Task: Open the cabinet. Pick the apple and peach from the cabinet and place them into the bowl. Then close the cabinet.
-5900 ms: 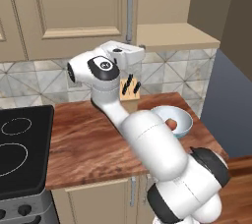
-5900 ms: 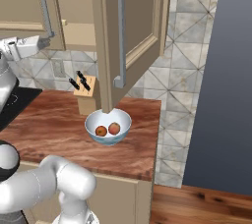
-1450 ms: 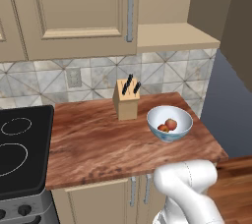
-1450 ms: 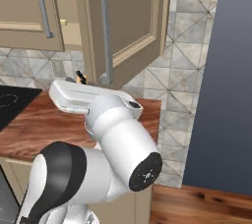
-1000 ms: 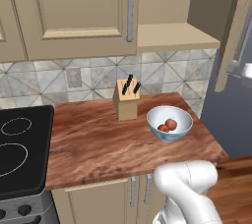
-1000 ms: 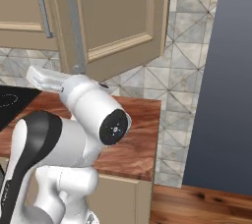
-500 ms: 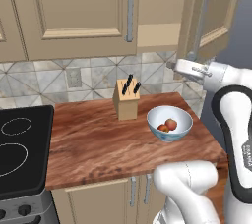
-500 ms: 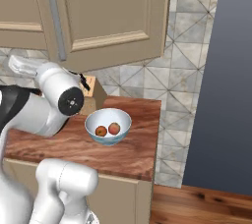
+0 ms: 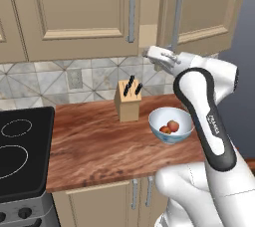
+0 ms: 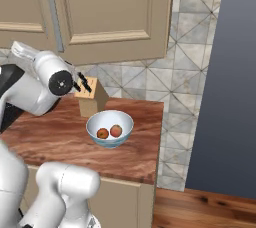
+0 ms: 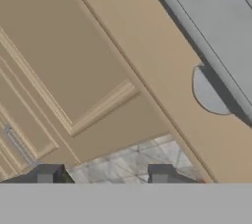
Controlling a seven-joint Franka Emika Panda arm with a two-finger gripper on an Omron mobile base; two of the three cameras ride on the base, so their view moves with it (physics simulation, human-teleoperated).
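Two fruits, a red apple [image 9: 173,125] and a smaller orange peach [image 9: 164,130], are lying together in the bowl [image 9: 171,126], which is sitting on the counter [image 9: 94,144] just right of the knife block [image 9: 127,101]. The picking part of the task is therefore being judged as done, and only the closing is left.

The right door of the cabinet [image 9: 199,7] is being swung shut. Earlier it was standing wide open and nearly edge-on to the right base camera; half a second ago it was partly turned in; now it is lying close to its frame, though a narrow gap is being left beside the left door [image 9: 74,12] in the left base view. The arm has been brought to the door's lower edge over the same span.

The gripper [image 9: 154,54] is being held just under the right door, near its grey bar handle [image 9: 177,9]. In the hand view the fingertips [image 11: 158,178] are being kept apart with nothing between them, and the door panel is being seen close ahead. A little more pushing is probably being called for before the door is flush.
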